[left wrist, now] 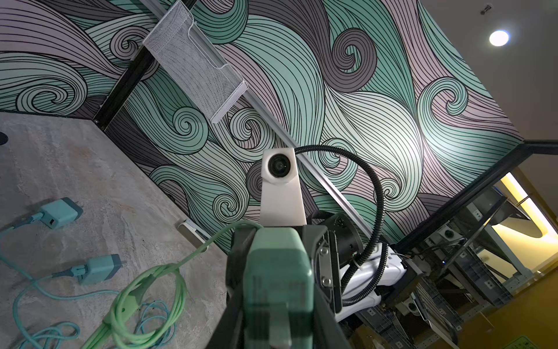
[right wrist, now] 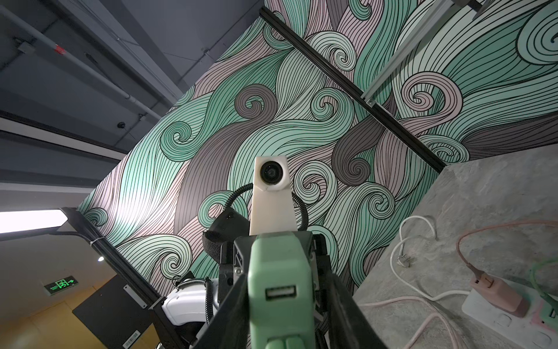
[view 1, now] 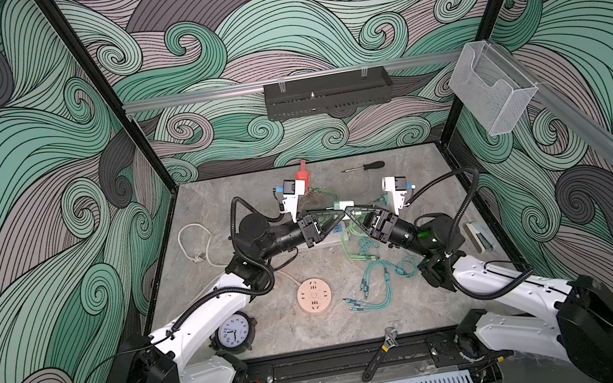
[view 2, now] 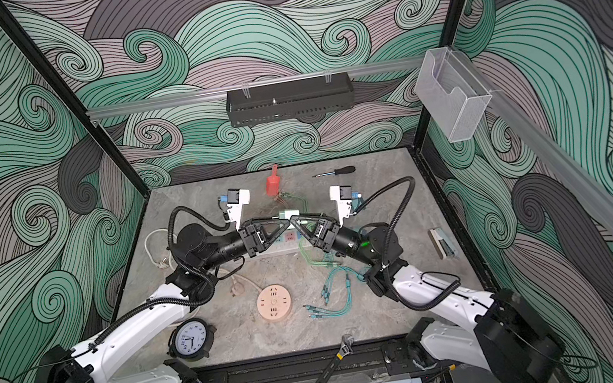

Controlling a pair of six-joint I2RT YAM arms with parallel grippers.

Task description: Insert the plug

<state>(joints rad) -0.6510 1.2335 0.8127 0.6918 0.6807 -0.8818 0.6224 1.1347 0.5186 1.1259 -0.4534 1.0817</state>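
A light green plug [view 1: 343, 206] hangs above the middle of the table, between both grippers. My left gripper [view 1: 339, 214] reaches in from the left and is shut on it; in the left wrist view the plug [left wrist: 277, 272] fills the jaws, with a metal prong facing the camera. My right gripper [view 1: 351, 213] comes from the right, and its jaws close on the sides of the same plug [right wrist: 280, 281], whose USB port faces that camera. A white power strip [view 2: 284, 243] lies on the table just under the two grippers, and a pink adapter [right wrist: 495, 294] sits in it.
On the table lie a round pink socket [view 1: 314, 295], a clock [view 1: 233, 331], teal cables [view 1: 378, 277], a green cable [left wrist: 151, 287], a white cord [view 1: 195, 240], a red scoop [view 1: 303, 174], a screwdriver [view 1: 366, 167] and a stapler [view 1: 478, 235]. A wrench [view 1: 380, 353] rests on the front rail.
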